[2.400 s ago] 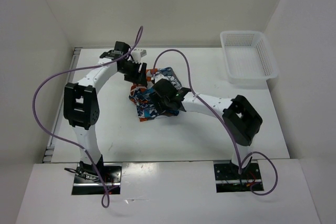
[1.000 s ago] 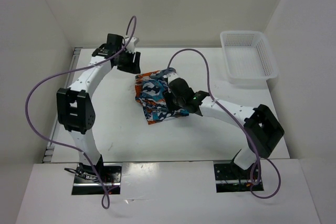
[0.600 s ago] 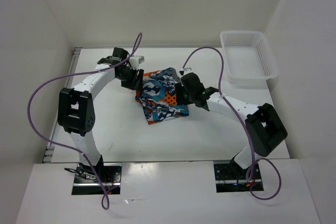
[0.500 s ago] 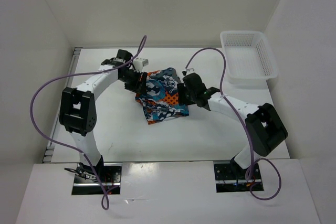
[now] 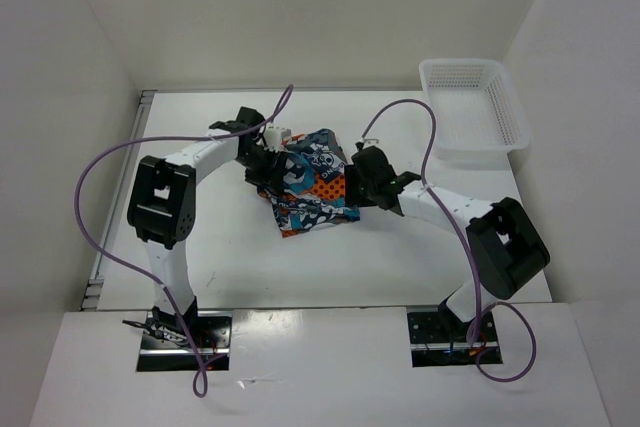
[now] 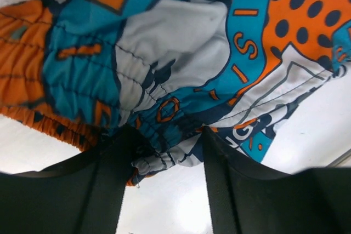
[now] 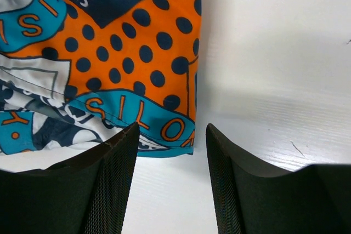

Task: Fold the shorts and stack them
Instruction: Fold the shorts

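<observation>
Softly rumpled, the patchwork shorts (image 5: 310, 192) form a rough folded square.

You're looking down on a white table (image 5: 220, 257) boxed in by plain white panels: a back wall (image 5: 300, 17), a left wall (image 5: 60, 97) and a right wall (image 5: 590, 97). The light is even and the shadows are soft. A white mesh basket (image 5: 478, 150) sits at the table's far right corner, and a metal rail (image 5: 100, 267) runs along its left edge.

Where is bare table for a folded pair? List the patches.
Widest: the near table strip between the shorts and arm bases. Also bare: the far strip behind the shorts, left of the white mesh basket. Crowded: mid-table, where left gripper and right gripper flank the shorts.
</observation>
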Controlling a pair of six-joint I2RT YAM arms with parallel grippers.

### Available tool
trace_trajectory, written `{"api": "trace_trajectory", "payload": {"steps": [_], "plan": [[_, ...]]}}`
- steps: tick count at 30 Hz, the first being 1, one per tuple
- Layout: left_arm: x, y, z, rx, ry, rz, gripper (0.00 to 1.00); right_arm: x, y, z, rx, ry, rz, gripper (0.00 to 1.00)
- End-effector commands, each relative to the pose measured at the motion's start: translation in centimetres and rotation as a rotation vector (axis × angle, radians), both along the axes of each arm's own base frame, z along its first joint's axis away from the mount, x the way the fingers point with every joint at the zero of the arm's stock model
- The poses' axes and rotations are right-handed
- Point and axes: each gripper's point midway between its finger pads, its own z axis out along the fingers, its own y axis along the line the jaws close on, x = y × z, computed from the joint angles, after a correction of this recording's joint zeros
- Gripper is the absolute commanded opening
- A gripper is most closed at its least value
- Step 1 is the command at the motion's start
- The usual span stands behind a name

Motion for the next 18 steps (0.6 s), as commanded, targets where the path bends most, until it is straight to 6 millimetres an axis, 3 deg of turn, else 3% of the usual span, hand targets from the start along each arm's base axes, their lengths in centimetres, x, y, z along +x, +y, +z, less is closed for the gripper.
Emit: {"api": "trace_trajectory", "payload": {"steps": [1, 7, 13, 17, 18], "plan": [[0.6, -0.3, 0.7, -0.011, -0.057, -0.008, 0.59, 0.6, -0.5, 1.3, 0.028, -0.053, -0.045, 0.58], [1.6, -1.7, 2.5, -0.092, -0.117, -0.033, 0.59, 0.6, -0.7, 0.6, 0.022, -0.033, -0.048, 0.58], [1.7, -1.9, 2.9, -0.102, -0.124, -0.037, 0.57, 0.5, -0.5, 0.0, 0.022, -0.008, -0.047, 0.58], [1.6, -2.0, 2.2, -0.107, -0.102, -0.041, 0.43, 0.5, -0.5, -0.3, 0.017, -0.001, -0.047, 0.58], [1.5, -2.2, 2.2, -0.115, -0.1, -0.044, 0.34, 0.5, -0.5, -0.3, 0.017, -0.001, -0.047, 0.58]]}}
